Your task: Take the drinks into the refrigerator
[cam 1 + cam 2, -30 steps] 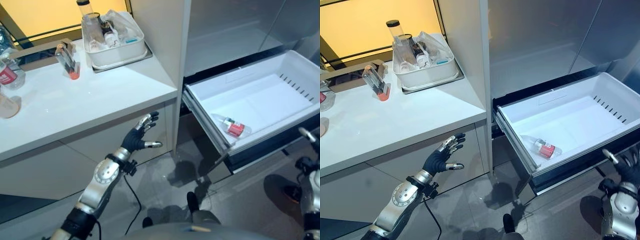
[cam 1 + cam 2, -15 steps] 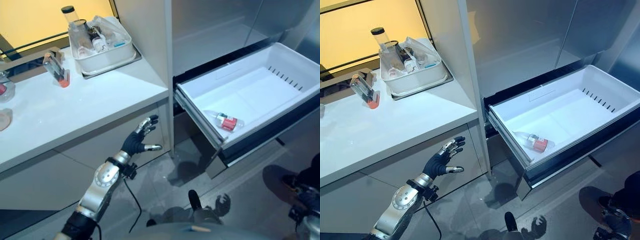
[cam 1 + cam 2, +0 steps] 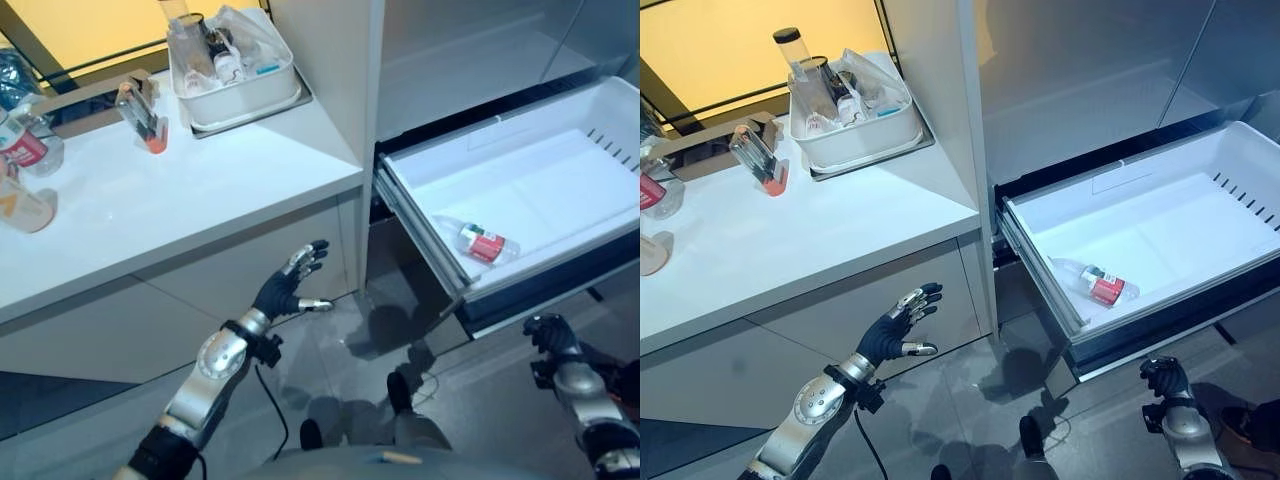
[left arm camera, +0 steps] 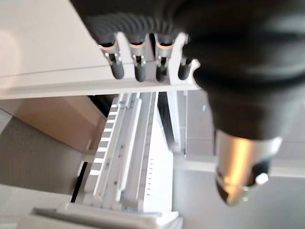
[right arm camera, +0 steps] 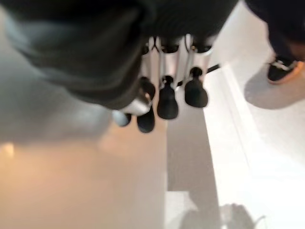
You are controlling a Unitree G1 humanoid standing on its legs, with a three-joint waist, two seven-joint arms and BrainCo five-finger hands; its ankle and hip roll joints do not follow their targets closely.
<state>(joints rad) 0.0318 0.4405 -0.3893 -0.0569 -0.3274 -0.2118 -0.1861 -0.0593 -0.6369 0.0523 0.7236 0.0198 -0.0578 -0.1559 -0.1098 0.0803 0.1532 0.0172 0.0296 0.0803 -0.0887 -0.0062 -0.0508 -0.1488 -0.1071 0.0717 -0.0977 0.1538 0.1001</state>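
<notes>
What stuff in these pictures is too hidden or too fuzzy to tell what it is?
- Items in the white tub on the counter: crowded together, too small to tell apart.
- Bottle at the counter's far left: cut off by the left eye view's edge.
- Drawer of the fridge: its right end runs past the edge.
- Shoe of a person: blurred, partly cut off in the right wrist view.
- Bottle in the drawer: label too small to read.

Light: bright, even; warm yellow glow behind the counter [image 3: 150, 200].
Shadows: soft dark patches on the glossy floor [image 3: 400, 340].
Glare: pale sheen inside the drawer [image 3: 1160, 230].
Blur: both wrist views soft, close-up fingers smeared.
</notes>
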